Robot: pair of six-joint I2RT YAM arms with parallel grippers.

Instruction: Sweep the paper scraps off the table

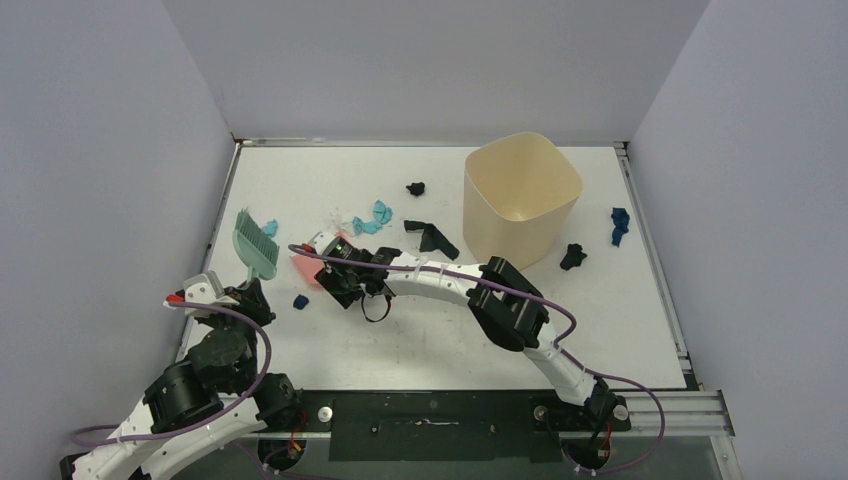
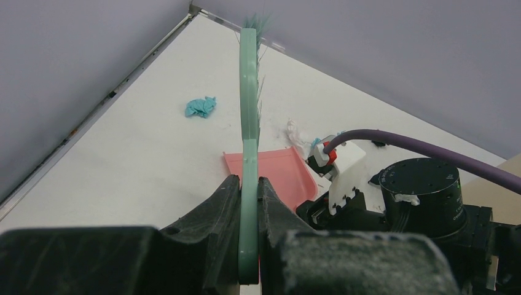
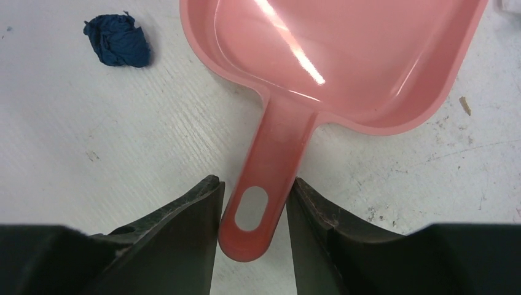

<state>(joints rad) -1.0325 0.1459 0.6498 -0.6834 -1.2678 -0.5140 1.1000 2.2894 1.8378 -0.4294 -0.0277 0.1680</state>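
Dark blue paper scrap (image 3: 117, 42) lies near the right end effector (image 3: 252, 187).

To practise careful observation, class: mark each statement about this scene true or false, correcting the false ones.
1. The left end effector grips the green brush by its handle. True.
2. The pink dustpan holds several paper scraps. False: it is empty.
3. The beige bin lies tipped on its side. False: it stands upright.
4. A dark blue scrap lies on the table beside the dustpan. True.
5. The right end effector has the dustpan's handle between its fingers. True.
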